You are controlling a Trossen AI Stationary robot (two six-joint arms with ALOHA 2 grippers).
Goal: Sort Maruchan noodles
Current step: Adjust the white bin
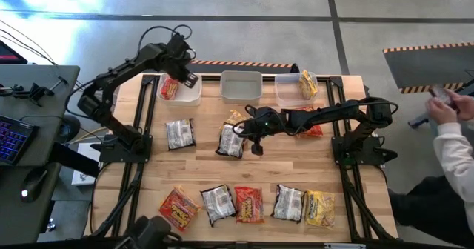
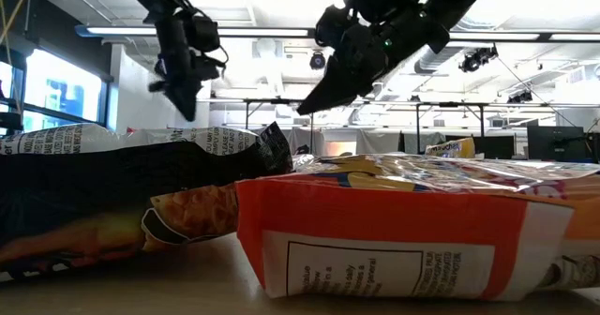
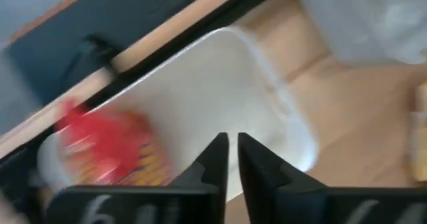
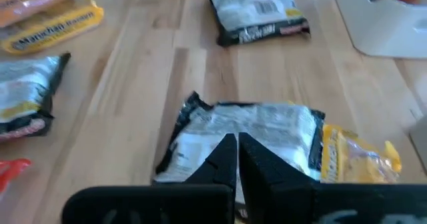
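Note:
The Maruchan noodles lie spread over the wooden table. A red packet [image 1: 169, 88] lies inside the far-left pale bin [image 1: 194, 95], and my left gripper [image 1: 185, 77] hovers over that bin, shut and holding nothing [image 3: 233, 144]. At mid-table my right gripper [image 1: 256, 147] hangs shut above a silver packet [image 4: 267, 127], clear of it in the low view [image 2: 305, 109]. A yellow packet [image 4: 360, 161] lies against that silver one. Another silver packet [image 1: 179, 133] lies to the left.
A middle bin [image 1: 241, 86] and a right bin [image 1: 286, 93] holding a yellow packet [image 1: 308, 84] stand along the far edge. Several packets line the near edge [image 1: 249, 203]. A red packet [image 1: 312, 130] lies under my right arm. A person [image 1: 452, 115] sits off the right side.

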